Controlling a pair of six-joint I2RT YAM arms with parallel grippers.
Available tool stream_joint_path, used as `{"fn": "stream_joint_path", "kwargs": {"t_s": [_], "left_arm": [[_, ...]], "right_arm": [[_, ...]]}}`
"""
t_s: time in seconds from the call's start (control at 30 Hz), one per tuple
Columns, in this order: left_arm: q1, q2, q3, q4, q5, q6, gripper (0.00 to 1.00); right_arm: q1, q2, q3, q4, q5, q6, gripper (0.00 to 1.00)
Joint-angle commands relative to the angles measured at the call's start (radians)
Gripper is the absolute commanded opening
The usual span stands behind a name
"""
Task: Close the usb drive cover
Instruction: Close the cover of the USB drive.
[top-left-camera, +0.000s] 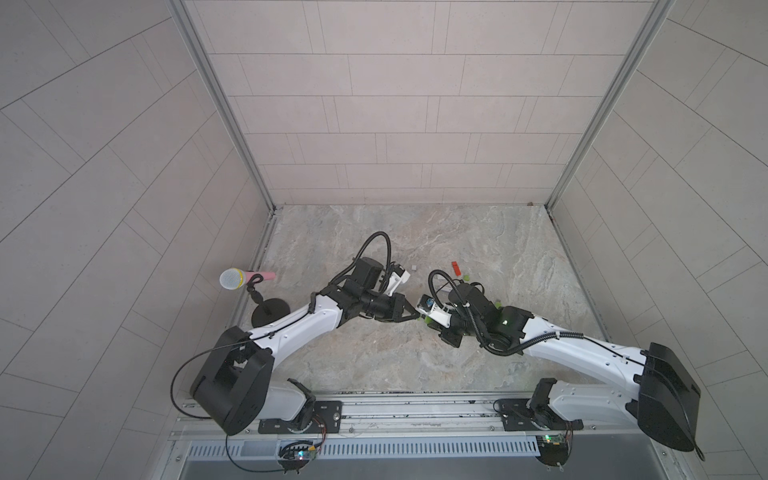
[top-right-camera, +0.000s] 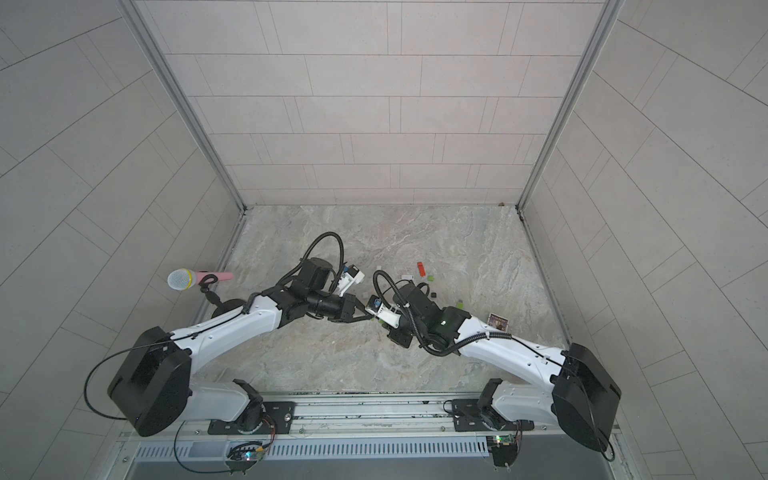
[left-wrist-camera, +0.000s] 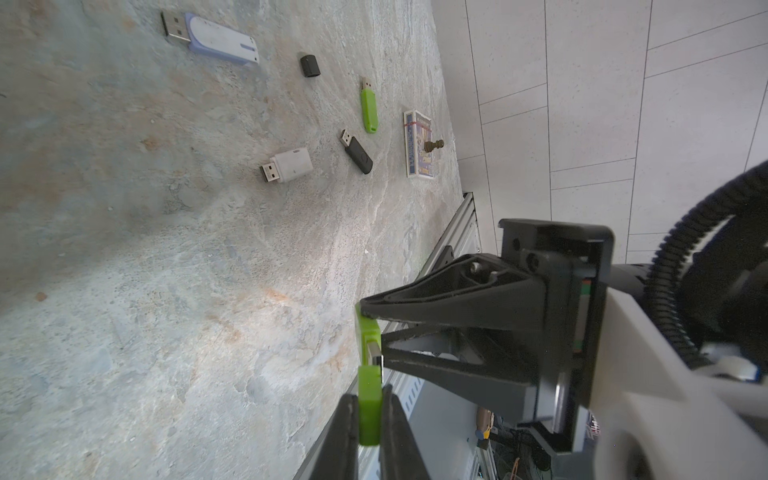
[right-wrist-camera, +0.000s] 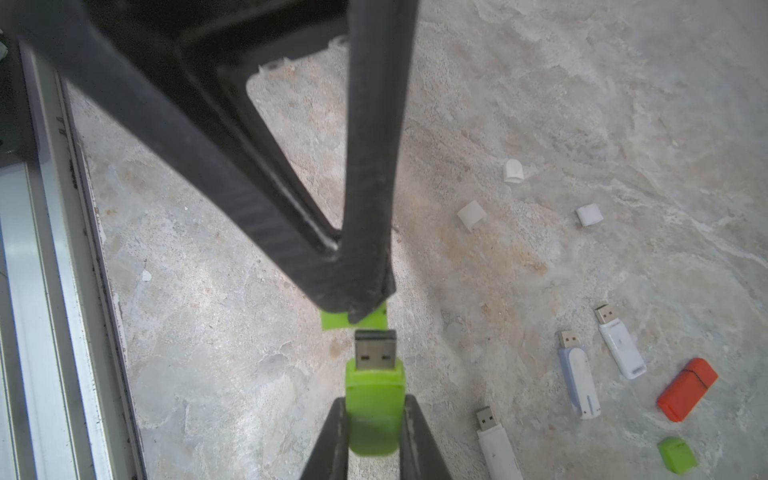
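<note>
Left fingers (right-wrist-camera: 370, 249) hide most of cap (right-wrist-camera: 332, 322); right fingers (right-wrist-camera: 332, 440) grip drive (right-wrist-camera: 374, 395).

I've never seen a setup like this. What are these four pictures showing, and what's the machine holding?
This is a robot with two white arms at a stone-patterned table. Two pictures look down from overhead, nearly identical; the other two come from a camera on each arm's wrist. The right hand is shut on a green USB drive, its metal plug bare. The left hand is shut on the green cap, held just in front of that plug, not on yet. On the table lie more drives, like a white drive and an orange drive, some white caps, and a microphone on a stand at the side.
</note>
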Motion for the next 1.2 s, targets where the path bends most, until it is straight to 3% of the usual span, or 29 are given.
{"fn": "stream_joint_path", "kwargs": {"t_s": [0.0,0.37,0.8,1.17], "left_arm": [[-0.005,-0.016,0.011,0.027,-0.003,0.006,0.08],[-0.006,-0.014,0.002,0.043,-0.010,-0.006,0.08],[-0.011,-0.006,-0.005,0.041,-0.021,-0.003,0.08],[-0.010,-0.011,-0.010,0.064,-0.042,-0.035,0.08]], "right_arm": [[0.007,0.006,0.023,0.015,-0.010,0.008,0.13],[0.016,0.006,0.034,0.021,-0.007,0.011,0.13],[0.041,0.019,0.103,-0.042,0.099,-0.011,0.12],[0.062,0.038,0.122,-0.060,0.119,-0.021,0.12]]}}
